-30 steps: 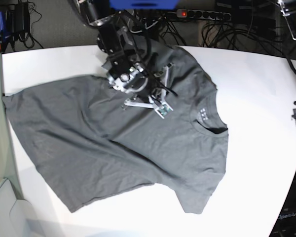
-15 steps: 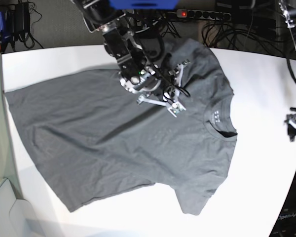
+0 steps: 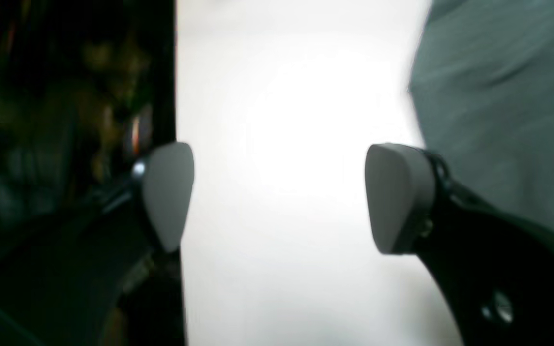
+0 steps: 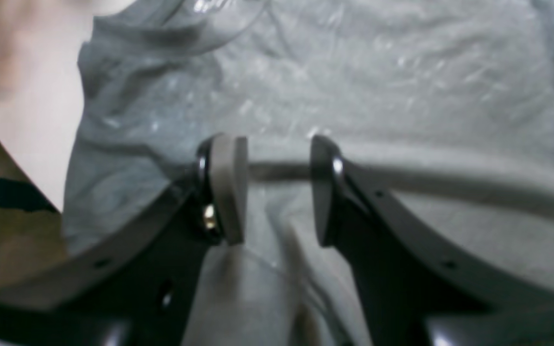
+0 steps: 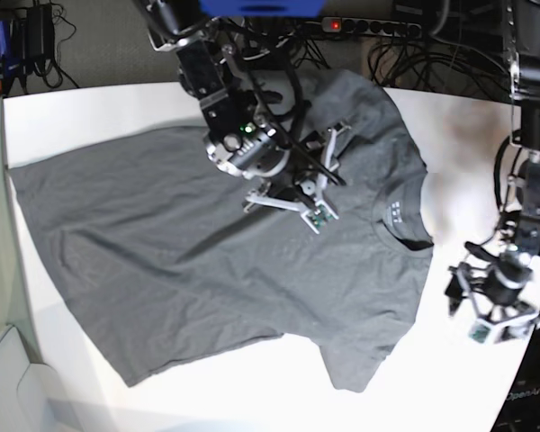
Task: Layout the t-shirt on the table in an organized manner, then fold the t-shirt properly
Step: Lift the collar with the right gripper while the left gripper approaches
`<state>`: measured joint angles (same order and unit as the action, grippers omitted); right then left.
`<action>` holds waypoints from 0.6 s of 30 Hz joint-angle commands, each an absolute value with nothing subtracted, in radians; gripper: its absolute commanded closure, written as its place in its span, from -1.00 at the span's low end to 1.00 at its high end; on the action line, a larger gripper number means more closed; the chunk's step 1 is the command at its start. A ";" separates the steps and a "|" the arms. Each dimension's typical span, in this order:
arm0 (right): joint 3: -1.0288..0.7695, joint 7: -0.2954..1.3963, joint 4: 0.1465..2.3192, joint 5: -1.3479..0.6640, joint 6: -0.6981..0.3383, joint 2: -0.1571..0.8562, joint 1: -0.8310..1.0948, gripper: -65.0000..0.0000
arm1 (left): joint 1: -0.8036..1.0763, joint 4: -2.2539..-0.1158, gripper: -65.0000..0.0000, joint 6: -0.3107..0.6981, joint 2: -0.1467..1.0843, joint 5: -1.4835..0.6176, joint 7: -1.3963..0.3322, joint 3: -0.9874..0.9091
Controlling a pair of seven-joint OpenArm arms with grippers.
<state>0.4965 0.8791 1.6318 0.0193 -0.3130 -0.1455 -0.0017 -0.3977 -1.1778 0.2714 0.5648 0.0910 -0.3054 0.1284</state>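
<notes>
The dark grey t-shirt (image 5: pixel 207 261) lies spread on the white table (image 5: pixel 99 117), collar toward the right, lower sleeve toward the front. My right gripper (image 5: pixel 327 184) hovers low over the shirt's upper shoulder. In the right wrist view its jaws (image 4: pixel 277 187) stand a little apart, open, with a raised fold of the t-shirt (image 4: pixel 402 72) running between the pads. My left gripper (image 5: pixel 486 310) is over the table's right edge, just right of the collar. It is wide open and empty (image 3: pixel 279 197) above bare table (image 3: pixel 282 120), with the t-shirt (image 3: pixel 498 96) to its left.
Cables and a power strip (image 5: pixel 369 25) lie behind the table's far edge. The table's curved right edge (image 5: pixel 531 360) passes under the left arm. A pale box or bin (image 5: pixel 4 378) sits off the front left corner.
The right gripper, shut on the shoulder cloth before, dragged the shirt rightward and has now parted its jaws. The left arm has swung in from the right edge, down beside the collar.
</notes>
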 commanded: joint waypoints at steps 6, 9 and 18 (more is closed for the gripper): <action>0.596 0.851 1.647 -0.001 -0.197 -0.157 -0.028 0.27 | -0.527 -1.101 -0.66 0.263 0.561 0.280 -0.191 0.354; 0.636 0.860 1.638 -0.001 -0.170 -0.157 -0.047 0.27 | -0.575 -1.001 -0.66 0.263 0.533 0.278 -0.150 0.380; 0.639 0.858 1.558 -0.001 -0.170 -0.157 -0.050 0.27 | -0.599 -0.845 -0.66 0.255 0.506 0.240 -0.122 0.335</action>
<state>0.6369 0.8783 1.5425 0.0193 -0.1867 -0.1444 -0.0345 -0.5621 -0.8318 0.2775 0.4866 0.2432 -0.1390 0.3473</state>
